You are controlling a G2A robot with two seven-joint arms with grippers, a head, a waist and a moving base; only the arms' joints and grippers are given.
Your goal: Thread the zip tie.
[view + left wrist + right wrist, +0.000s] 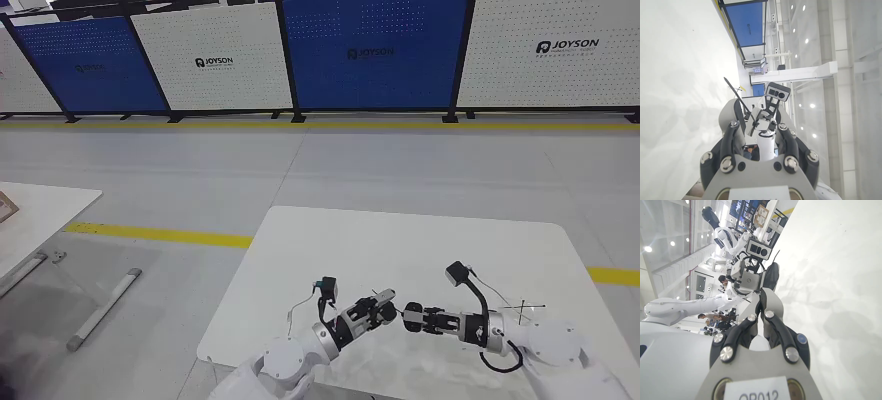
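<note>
Black zip tie [737,94]: one in play, held at one end by my right gripper [761,296]. That gripper's fingers are pressed flat together on it (no gap between the pads in its own wrist view). The rest of the strip sticks out straight from the tips, slanting toward the table [420,240].

Count: two grippers, one held tie, two white tables.

Both grippers meet nearly tip to tip over the near part of the table. My left gripper [385,303] sits just beside the right one in the top view. My left gripper's fingers are partly open and hold nothing. In the left wrist view the right gripper's tips line up with the gap between them.

Relative to my left gripper, the tie is off-centre, on the side nearer the table. The strip crosses the black-padded finger [738,115] and runs on past its tip. Can't tell whether it touches that pad or only passes in front. From the right wrist view, only the thin free end shows, poking out beyond that same padded finger.

Two thin black lines [522,305] lie crossed on the table near my right arm, well apart from both grippers (too thin to say what they are).
</note>
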